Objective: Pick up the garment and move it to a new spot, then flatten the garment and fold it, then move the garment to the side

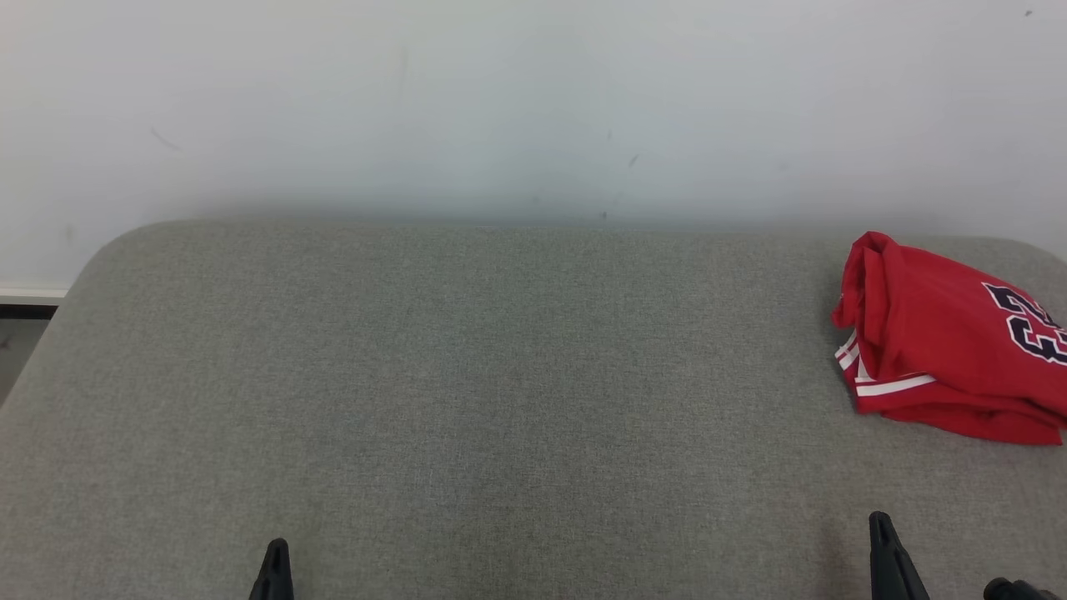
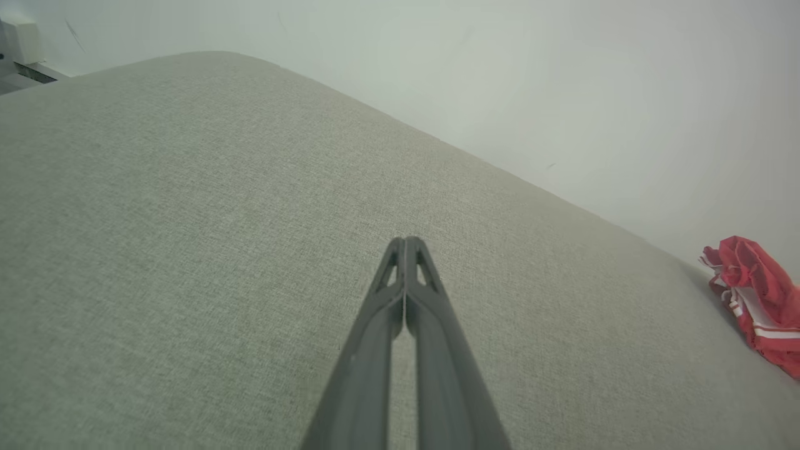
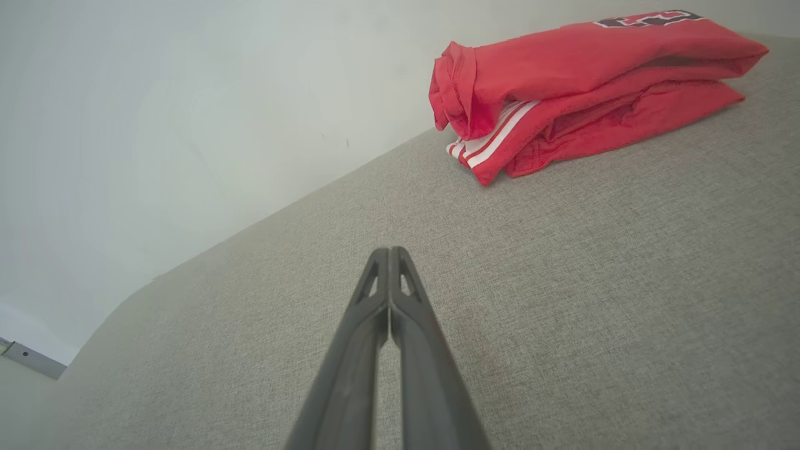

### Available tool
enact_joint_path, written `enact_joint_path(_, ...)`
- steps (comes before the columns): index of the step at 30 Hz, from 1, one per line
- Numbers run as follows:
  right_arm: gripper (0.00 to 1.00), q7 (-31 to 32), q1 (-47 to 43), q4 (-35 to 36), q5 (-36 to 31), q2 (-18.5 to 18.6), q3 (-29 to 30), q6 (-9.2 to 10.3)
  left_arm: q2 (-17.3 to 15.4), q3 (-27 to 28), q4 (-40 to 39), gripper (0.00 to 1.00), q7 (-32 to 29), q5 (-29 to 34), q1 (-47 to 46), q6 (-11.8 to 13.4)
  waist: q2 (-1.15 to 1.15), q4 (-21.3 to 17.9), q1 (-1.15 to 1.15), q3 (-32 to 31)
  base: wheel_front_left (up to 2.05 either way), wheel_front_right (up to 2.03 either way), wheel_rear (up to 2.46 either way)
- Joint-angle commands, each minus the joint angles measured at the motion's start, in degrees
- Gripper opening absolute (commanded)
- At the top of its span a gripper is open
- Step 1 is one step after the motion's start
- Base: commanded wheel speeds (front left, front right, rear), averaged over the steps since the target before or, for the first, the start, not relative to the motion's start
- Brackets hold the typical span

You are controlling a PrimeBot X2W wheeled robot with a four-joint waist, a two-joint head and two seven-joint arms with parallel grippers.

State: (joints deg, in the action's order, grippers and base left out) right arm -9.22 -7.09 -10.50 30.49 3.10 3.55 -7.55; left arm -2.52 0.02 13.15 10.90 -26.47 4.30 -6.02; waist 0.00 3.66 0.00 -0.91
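I see a grey fabric-covered bench (image 1: 467,375) with rounded far corners; near its far right corner lies a folded red garment (image 1: 934,350).

Closed right gripper (image 3: 389,250), folded garment (image 3: 581,81).

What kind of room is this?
Probably a plain indoor room, perhaps a test space: a grey fabric-covered padded surface against a bare white wall, with one folded red jersey on it.

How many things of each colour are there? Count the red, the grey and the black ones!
Red: 1, the garment
Grey: 1, the cushioned surface
Black: 2, the left end effector and the right end effector
Total: 4
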Motion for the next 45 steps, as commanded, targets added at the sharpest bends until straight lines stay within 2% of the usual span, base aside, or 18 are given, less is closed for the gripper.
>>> enact_joint_path(1, 0.00, 0.68, 1.06, 1.01, 3.24, 0.61, 0.61, 0.02, -0.17, -0.22, -0.67, 0.00, -0.48, -3.34, -2.06, -0.07, 0.00, -0.07, 0.00, 0.02, 0.00, 0.00, 0.00)
enact_joint_path(24, 0.00, 5.80, 2.16, 2.16, 21.99, 1.09, 3.40, 0.04, -0.27, -1.49, -0.18, 0.00, -4.09, -22.64, -5.00, -0.53, 0.00, -0.84, 0.00, 0.24, 0.00, 0.00, 0.00)
enact_joint_path(45, 0.00, 9.89, 2.97, 3.00, 36.22, 1.32, 5.77, 0.06, -0.33, -2.52, 0.25, 0.00, -6.89, -37.34, -7.29, -0.92, 0.00, -1.57, 0.00, 0.44, 0.00, 0.00, 0.00)
